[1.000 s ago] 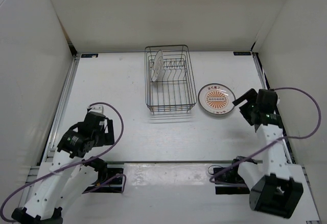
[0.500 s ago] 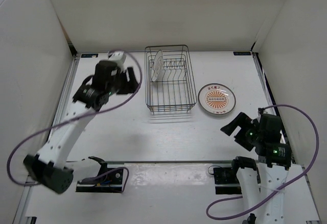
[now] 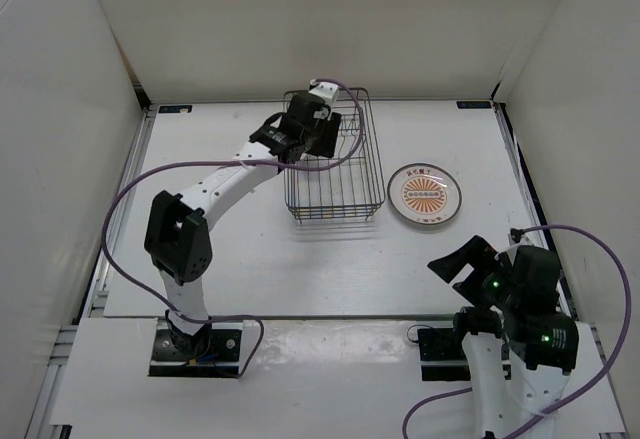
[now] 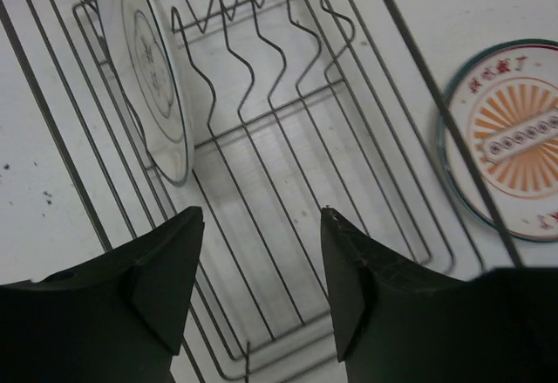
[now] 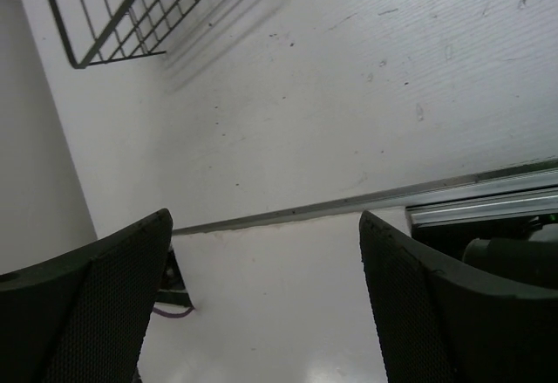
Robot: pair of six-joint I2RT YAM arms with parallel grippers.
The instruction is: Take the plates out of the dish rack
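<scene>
The dark wire dish rack (image 3: 335,174) stands at the back middle of the table. One white plate with a thin dark ring (image 4: 148,69) stands upright in its left slots; in the top view my arm hides it. My left gripper (image 3: 318,137) hovers over the rack, open and empty, its jaws (image 4: 261,217) apart just right of that plate. An orange sunburst plate (image 3: 425,195) lies flat on the table right of the rack and also shows in the left wrist view (image 4: 514,139). My right gripper (image 3: 458,259) is open and empty near the front right (image 5: 266,217). No third plate is in view.
White walls enclose the table on the left, back and right. A metal rail (image 5: 349,200) runs along the table's front edge. The rack's near corner (image 5: 131,8) shows in the right wrist view. The rack's rim wire (image 4: 410,51) separates the rack from the flat plate.
My left arm has swung from the front left up and over the rack. My right arm has pulled back from beside the sunburst plate to the front right.
</scene>
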